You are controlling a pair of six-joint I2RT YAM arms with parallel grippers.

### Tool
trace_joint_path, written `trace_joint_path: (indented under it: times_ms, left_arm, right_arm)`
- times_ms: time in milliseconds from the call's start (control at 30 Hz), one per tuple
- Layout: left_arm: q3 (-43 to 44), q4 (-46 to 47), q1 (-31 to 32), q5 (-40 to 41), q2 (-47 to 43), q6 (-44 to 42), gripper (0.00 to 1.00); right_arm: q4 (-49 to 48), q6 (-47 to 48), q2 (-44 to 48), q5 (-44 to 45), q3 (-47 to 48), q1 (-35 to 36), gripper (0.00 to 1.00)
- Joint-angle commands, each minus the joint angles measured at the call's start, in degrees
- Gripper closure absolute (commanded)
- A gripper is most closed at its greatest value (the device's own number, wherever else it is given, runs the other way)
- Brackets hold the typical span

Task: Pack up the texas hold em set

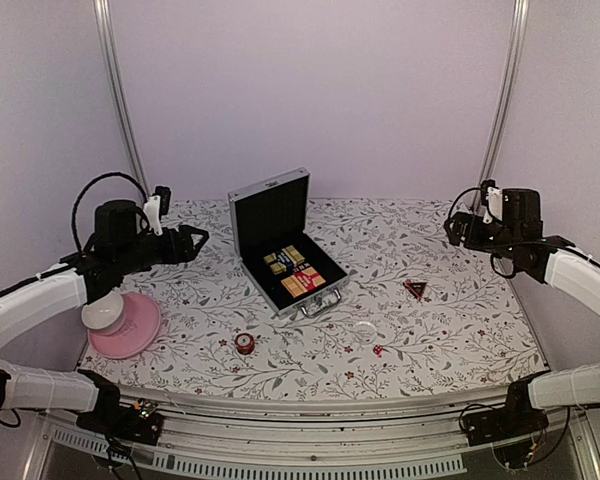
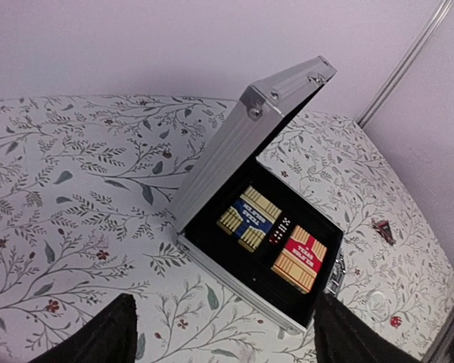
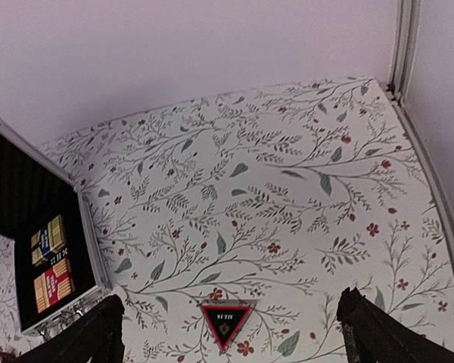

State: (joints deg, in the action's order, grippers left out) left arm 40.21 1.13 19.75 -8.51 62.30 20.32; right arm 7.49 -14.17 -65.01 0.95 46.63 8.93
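**Overhead view, centre.** The texas hold em set (image 1: pixel 288 250), a flat briefcase of ribbed silver aluminium with black lining, lies open on the table (image 1: pixel 460 330), whose matt surface is printed with leaf sprigs and small red flowers. Its lid (image 1: pixel 270 208) stands nearly upright on the far side, which leaves the tray reachable from above and from the near side. The metal handle (image 1: pixel 321 300) faces the lower edge of the frame.

Two rectangular card packs (image 2: pixel 248 217), one blue and yellow and one red and yellow, lie flat side by side in the tray. The small dark pieces between them are dice with white pips.

Four loose pieces lie outside the case:
- a black triangular token (image 3: pixel 225 324) with a red border, right of centre;
- a round red token (image 1: pixel 244 343), lower centre;
- a pale, translucent-looking disc (image 1: pixel 365 327), just right of the handle;
- a small bright red piece, near the pale disc.

Packing is therefore judged unfinished.

The left gripper (image 1: pixel 194 240), middle left, points toward the case with its fingers wide apart and nothing between them. The right gripper (image 1: pixel 454 230), middle right, is likewise spread and empty. Its wrist view frames the triangular token between the fingers, so that token is probably its nearest pick.

A glossy pink plate (image 1: pixel 140 335) carrying a white bowl (image 1: pixel 102 312), lower left, is no part of the set.
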Motion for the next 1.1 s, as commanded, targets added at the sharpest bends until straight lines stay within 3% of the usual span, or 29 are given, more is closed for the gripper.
trace_joint_path:
  times_ms: [0,167,400,733,1067]
  left_arm:
    - [-0.1,-1.8,-0.5,-7.6,0.6,6.4,0.2]
    - [0.6,-8.0,-0.6,-6.6,-1.3,7.3,0.2]
    - [-5.5,-7.8,-0.5,-7.1,-6.4,10.9,0.19]
    - [-6.8,-7.3,-0.5,-8.5,-3.7,9.5,0.23]
    - [-10.0,-1.3,-0.5,-10.4,-1.5,9.9,0.23]
  right_arm:
    - [6.7,-1.7,-2.9,-7.1,-0.2,4.0,0.02]
    - [6.7,-2.3,-8.9,-8.7,0.6,9.6,0.04]
    - [3.4,-4.1,-17.9,-6.0,-0.4,19.9,0.05]
    - [12.3,-7.0,-28.4,7.7,5.7,36.7,0.04]
    - [15.9,-10.2,-34.6,11.0,9.6,43.3,0.01]
